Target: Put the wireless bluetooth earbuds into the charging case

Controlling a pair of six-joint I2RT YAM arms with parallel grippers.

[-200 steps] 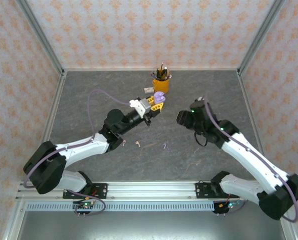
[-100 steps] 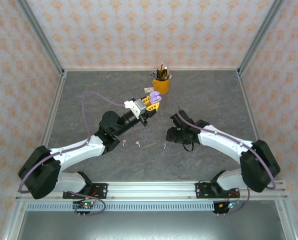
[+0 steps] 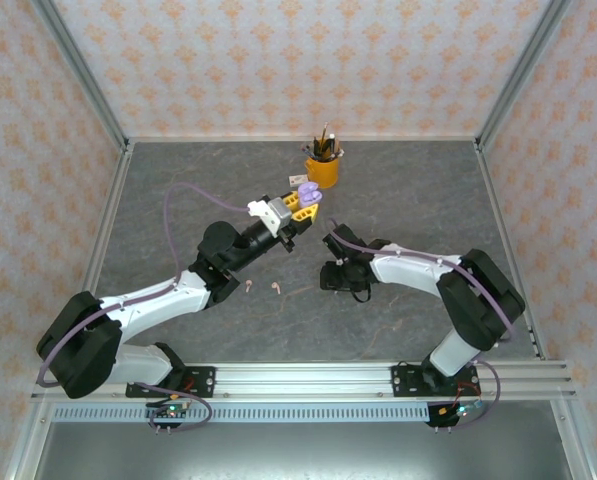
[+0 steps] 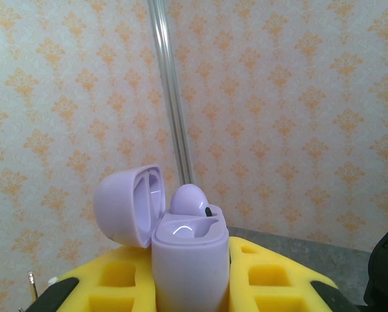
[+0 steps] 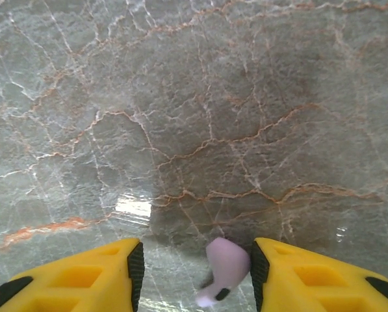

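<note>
My left gripper (image 3: 303,201) is shut on a lilac charging case (image 4: 188,260), held upright above the table with its lid (image 4: 125,205) open. One lilac earbud (image 4: 190,199) sits in the case. My right gripper (image 5: 197,273) is down at the table, open, with a second lilac earbud (image 5: 225,268) lying between its yellow fingers, close against the right-hand pad (image 5: 258,273). In the top view the right gripper (image 3: 335,280) covers that earbud. Two pale pink earbuds (image 3: 275,287) (image 3: 250,287) lie on the table to its left.
An orange cup of pens (image 3: 322,166) stands at the back, just behind the held case, with a small white item (image 3: 297,180) beside it. The grey marble table (image 3: 418,200) is walled on three sides by patterned panels.
The right arm has swung left and down onto the table over the lilac earbud, its jaws narrowing. The left arm drew the case back a little, then held still.
</note>
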